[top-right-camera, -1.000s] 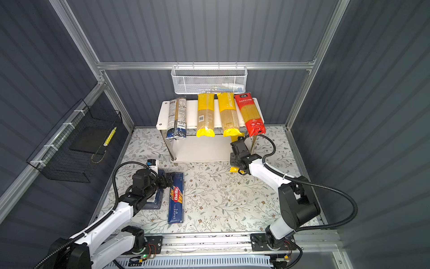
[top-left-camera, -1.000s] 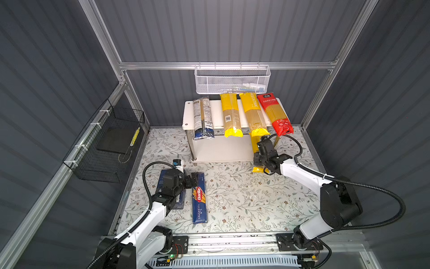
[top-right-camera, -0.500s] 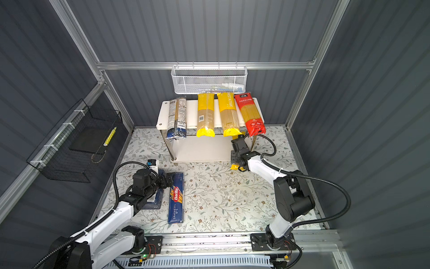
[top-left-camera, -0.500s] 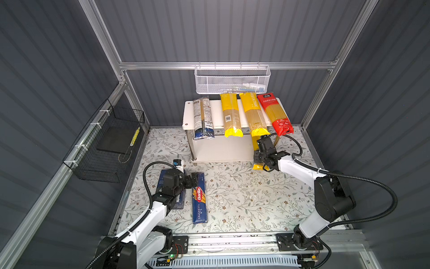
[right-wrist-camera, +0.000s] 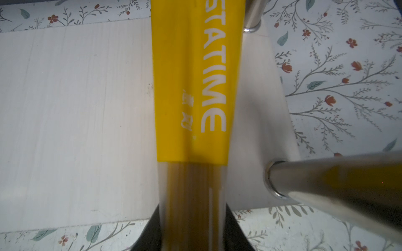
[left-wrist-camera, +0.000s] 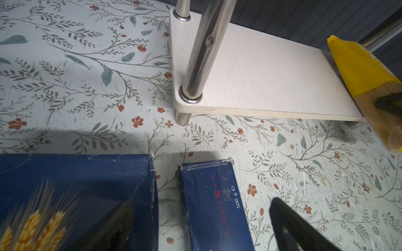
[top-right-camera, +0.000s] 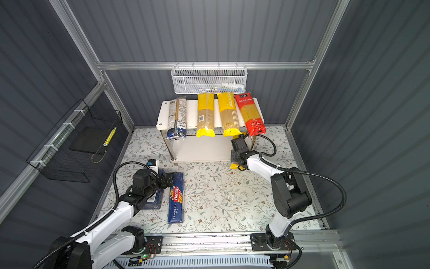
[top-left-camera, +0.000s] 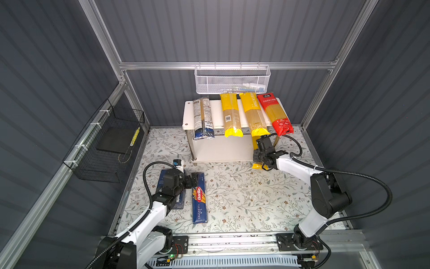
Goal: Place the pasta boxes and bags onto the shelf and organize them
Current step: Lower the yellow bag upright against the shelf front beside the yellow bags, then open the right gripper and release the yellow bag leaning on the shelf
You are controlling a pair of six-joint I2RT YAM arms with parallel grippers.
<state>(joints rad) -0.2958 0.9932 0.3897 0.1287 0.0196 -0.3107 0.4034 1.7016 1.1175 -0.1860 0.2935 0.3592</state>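
Observation:
The shelf carries a clear blue-ended bag, two yellow bags and a red bag on its top board. My right gripper is shut on a third yellow bag marked PASTATIME. That bag lies lengthwise on the right end of the lower board, with its near end sticking out in front. On the floor lie the narrow Barilla spaghetti box and the wider box. My left gripper is open, low over the narrow box's far end; one finger hangs over the wider box.
A white mesh basket hangs on the back wall above the shelf. A black wire basket is fixed to the left wall. A chrome shelf leg stands close beside the held bag. The floor mat is flowered.
My right arm's elbow has drawn in slightly and the gripper with the yellow bag has edged toward the shelf. The left arm and both boxes are where they were.

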